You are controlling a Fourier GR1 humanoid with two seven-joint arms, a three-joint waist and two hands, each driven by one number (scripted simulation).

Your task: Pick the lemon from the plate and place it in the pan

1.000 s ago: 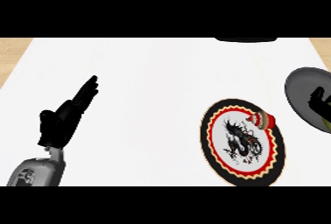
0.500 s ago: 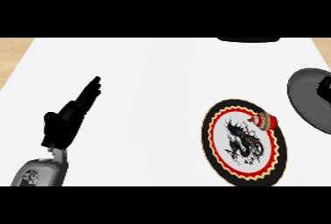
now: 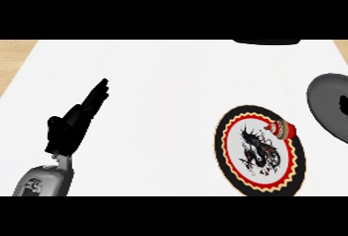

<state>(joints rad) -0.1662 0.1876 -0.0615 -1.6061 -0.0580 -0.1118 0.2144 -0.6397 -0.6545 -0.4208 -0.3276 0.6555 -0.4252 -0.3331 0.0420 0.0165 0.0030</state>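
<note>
Left robot hand [image 3: 71,126] sits at the lower left of the tabletop [image 3: 170,83], fingers straight and together, pointing up and away, holding nothing. Looks parked, not reaching.

Right robot hand [image 3: 345,103]: only a dark sliver at the right edge, over the pan [image 3: 326,108]. Can't tell how its fingers are set.

Plate [image 3: 259,152] with the dragon print lies right of centre, just beside the pan's near-left rim. On the plate's upper right edge is a small red-and-pale banded object [image 3: 282,129]. It doesn't read as a yellow lemon, so though it's the only thing on the plate, I don't take it as the pick target.

Step, as I judge it: pick already done, since the lemon is off the plate, though nothing is in the visible part of the pan.

Relative position: object is well apart from the left robot hand, across the tabletop, and near the right robot hand, which is up and to its right.

Next move likely needs the right robot hand only to leave the lemon in the pan and draw away.
</note>
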